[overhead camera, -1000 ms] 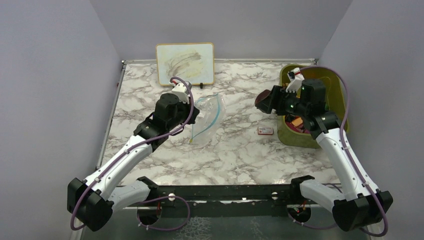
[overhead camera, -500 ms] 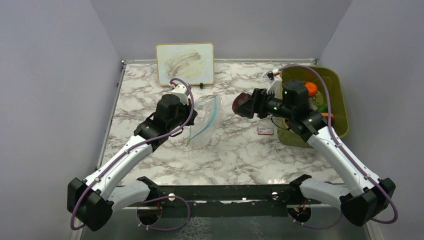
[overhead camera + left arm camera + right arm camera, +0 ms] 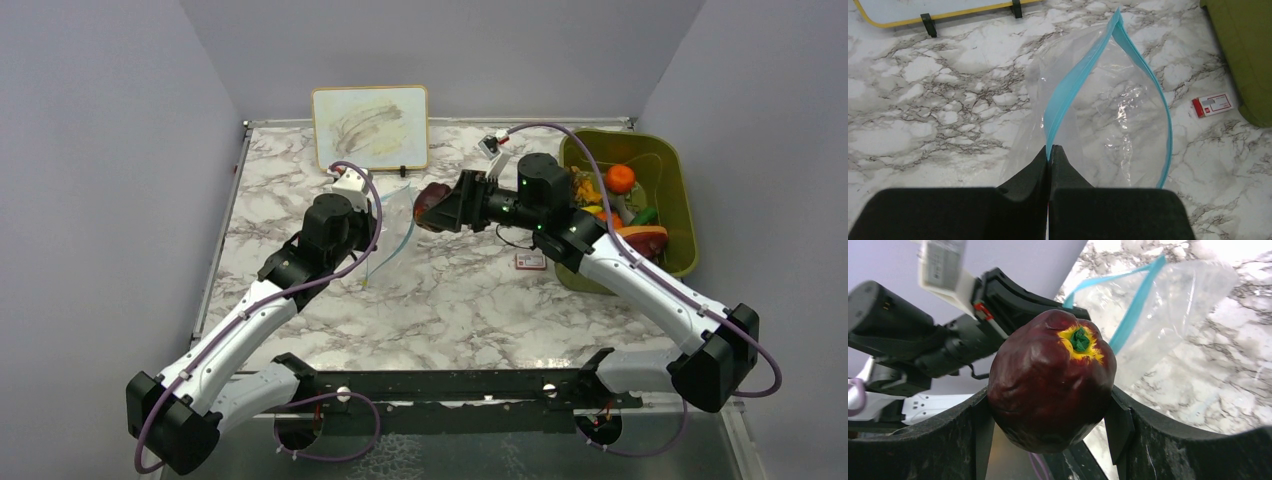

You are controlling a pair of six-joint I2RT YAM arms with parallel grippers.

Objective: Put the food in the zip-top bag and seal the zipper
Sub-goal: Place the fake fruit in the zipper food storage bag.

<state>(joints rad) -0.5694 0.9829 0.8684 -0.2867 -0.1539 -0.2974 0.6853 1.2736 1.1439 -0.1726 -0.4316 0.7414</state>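
The clear zip-top bag (image 3: 1108, 120) hangs with its mouth held open; its light-blue zipper (image 3: 1068, 95) runs along the edge. It also shows in the top view (image 3: 395, 215) and right wrist view (image 3: 1168, 300). My left gripper (image 3: 1049, 150) is shut on the zipper strip at one side of the mouth. My right gripper (image 3: 440, 205) is shut on a dark red toy pepper (image 3: 1050, 380) with a yellow-green top, held in the air just right of the bag's mouth. More toy food, an orange piece (image 3: 621, 178) and a red piece (image 3: 643, 240), lies in the bin.
An olive-green bin (image 3: 680, 190) stands at the right edge. A small red-and-white card (image 3: 531, 262) lies on the marble table (image 3: 450, 300), also seen in the left wrist view (image 3: 1212, 104). A framed whiteboard (image 3: 370, 126) stands at the back.
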